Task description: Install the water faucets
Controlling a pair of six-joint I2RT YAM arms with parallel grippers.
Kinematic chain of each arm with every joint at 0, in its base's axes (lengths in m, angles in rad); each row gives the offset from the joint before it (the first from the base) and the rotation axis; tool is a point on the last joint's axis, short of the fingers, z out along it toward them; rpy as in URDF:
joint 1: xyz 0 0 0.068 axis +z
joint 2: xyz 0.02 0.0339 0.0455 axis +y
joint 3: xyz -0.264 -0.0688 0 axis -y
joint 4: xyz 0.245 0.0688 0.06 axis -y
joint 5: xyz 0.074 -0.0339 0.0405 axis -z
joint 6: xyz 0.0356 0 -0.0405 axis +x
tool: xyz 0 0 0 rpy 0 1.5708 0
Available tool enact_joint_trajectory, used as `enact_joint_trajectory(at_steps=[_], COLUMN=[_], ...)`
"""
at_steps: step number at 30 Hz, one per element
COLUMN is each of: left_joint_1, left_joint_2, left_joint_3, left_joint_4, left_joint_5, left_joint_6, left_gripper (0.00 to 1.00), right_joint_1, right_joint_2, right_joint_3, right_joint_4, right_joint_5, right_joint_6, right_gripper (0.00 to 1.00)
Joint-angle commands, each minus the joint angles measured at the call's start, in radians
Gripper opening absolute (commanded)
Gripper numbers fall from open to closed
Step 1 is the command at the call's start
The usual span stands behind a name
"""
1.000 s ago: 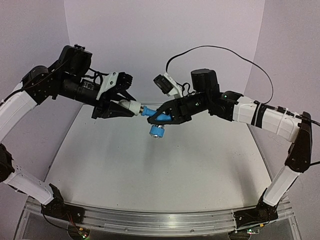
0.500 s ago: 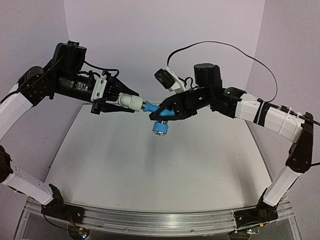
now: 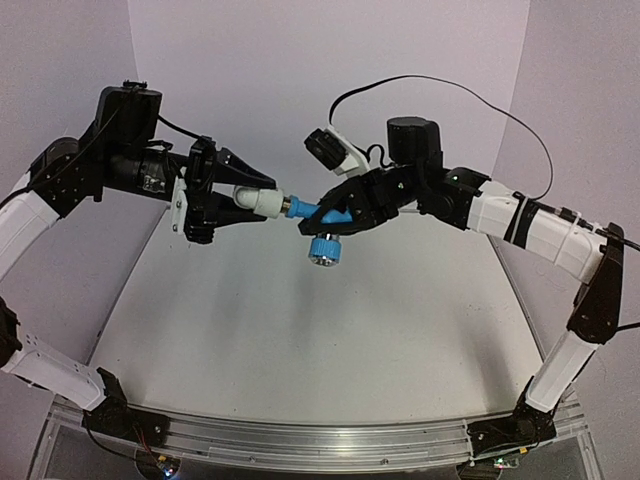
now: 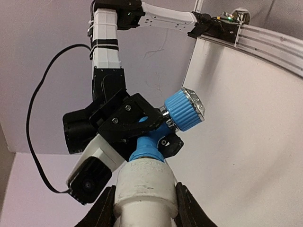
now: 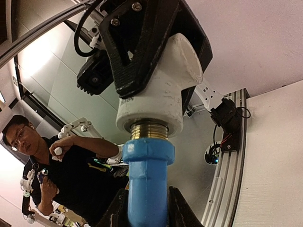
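Left pincer (image 3: 250, 200) clamps chalky white fitting (image 3: 266, 203); right pincer (image 3: 335, 215) grips ribbed blue tap (image 3: 322, 245) (brass thread (image 5: 149, 128) between).

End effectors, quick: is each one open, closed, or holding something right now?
Left end effector: closed, holding the white pipe fitting.
Right end effector: closed, holding the blue tap.

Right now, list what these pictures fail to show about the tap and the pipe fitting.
- Thread depth: hidden inside the white fitting; right wrist view shows only a few rings.
- Fitting's rear end: left wrist view, cut off by bottom edge.
- Body of blue tap: top view, mostly covered by the right gripper.
- Tap's knob: outside right wrist view.
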State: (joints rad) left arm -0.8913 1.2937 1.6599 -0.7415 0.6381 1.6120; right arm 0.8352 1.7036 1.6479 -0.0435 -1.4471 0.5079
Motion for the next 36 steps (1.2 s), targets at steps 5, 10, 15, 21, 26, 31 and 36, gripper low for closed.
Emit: enact_joint_trajectory(at_steps=[5, 10, 15, 21, 26, 31, 36], left_joint_1=[-0.058, -0.058, -0.058, -0.058, -0.058, -0.058, -0.058], left_joint_2=[0.095, 0.090, 0.080, 0.044, -0.003, -0.025, -0.054], left_joint_3=[-0.093, -0.113, -0.124, -0.161, -0.227, -0.255, -0.253], left_joint_4=[0.052, 0.048, 0.036, 0.035, 0.109, 0.185, 0.234], left_joint_5=[-0.023, -0.133, -0.256, -0.284, -0.205, -0.177, -0.210], left_joint_6=[0.481, 0.664, 0.815, 0.812, 0.691, 0.567, 0.469], left_gripper=[0.00, 0.00, 0.00, 0.00, 0.00, 0.15, 0.48], right_joint_1=[0.101, 0.102, 0.102, 0.105, 0.107, 0.105, 0.093], right_joint_2=[0.070, 0.103, 0.124, 0.113, 0.093, 0.067, 0.024], right_joint_3=[0.162, 0.197, 0.219, 0.186, 0.144, 0.109, 0.040], right_joint_4=[0.224, 0.226, 0.226, 0.235, 0.269, 0.275, 0.277], right_joint_5=[0.063, 0.074, 0.080, 0.079, 0.072, 0.079, 0.118], right_joint_6=[0.098, 0.131, 0.155, 0.157, 0.152, 0.133, 0.096], right_gripper=[0.00, 0.00, 0.00, 0.00, 0.00, 0.00, 0.00])
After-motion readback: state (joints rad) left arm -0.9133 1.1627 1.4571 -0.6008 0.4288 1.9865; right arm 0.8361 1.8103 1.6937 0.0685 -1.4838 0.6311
